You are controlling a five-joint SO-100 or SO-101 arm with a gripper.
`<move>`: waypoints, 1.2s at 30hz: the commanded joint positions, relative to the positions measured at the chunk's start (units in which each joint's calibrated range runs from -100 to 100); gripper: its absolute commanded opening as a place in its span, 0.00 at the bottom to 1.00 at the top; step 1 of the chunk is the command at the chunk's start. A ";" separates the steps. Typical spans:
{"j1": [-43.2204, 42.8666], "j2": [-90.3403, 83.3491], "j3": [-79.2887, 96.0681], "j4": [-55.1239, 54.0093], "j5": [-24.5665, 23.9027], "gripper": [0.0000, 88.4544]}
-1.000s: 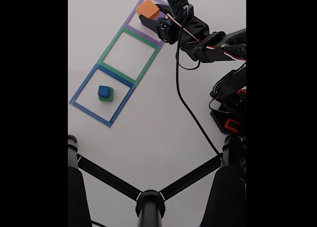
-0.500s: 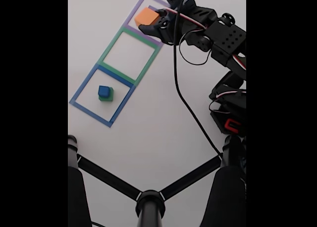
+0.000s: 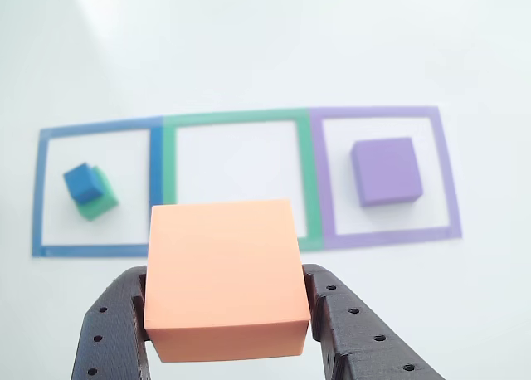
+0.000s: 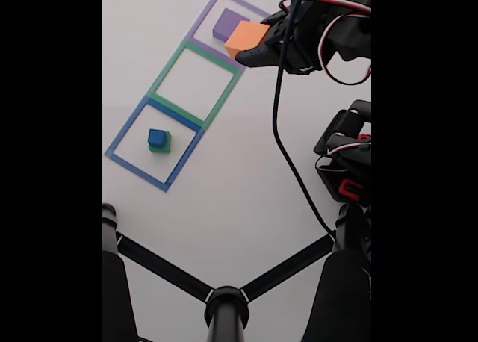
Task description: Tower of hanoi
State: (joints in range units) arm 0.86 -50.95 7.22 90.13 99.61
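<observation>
Right now we hold the orange block [image 3: 224, 276] in our gripper [image 3: 226, 314]. Our two black fingers [image 3: 112, 330] press on its left and right sides, so the jaws are squeezed tight on it. In the other view the orange block is big and close, and it is up off the table [image 3: 249, 48]. In the fixed view the orange block [image 4: 247, 36] hangs in the air just beside the purple block [image 4: 226, 22], near the corner of the purple taped square [image 4: 200, 34].

The purple block [image 3: 386, 171] sits flat inside the purple taped square [image 3: 446, 172], on the right in the other view. The green taped square [image 3: 170, 181] is in the middle. The blue taped square [image 3: 40, 189] is on the left.

Inside the blue square we see the small blue cube [image 3: 81, 182] sitting on top of the green block [image 3: 99, 202]. The blue cube is turned a little, so its corners do not line up with the green one. In the fixed view those two, the blue cube [image 4: 157, 137] on the green block [image 4: 161, 147], are well apart from our gripper [image 4: 250, 58].

A black cable [image 4: 280, 118] runs down from our arm [image 4: 328, 28] across the white table. Black tripod legs [image 4: 224, 297] show at the bottom of the fixed view.
</observation>
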 commanded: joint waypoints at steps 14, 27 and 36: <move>-1.58 0.55 -3.73 5.42 0.39 0.14; 2.00 -11.15 43.98 -31.25 0.39 0.13; 1.47 -6.90 66.42 -64.35 0.39 0.13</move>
State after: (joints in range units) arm 2.42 -59.98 68.49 39.41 99.61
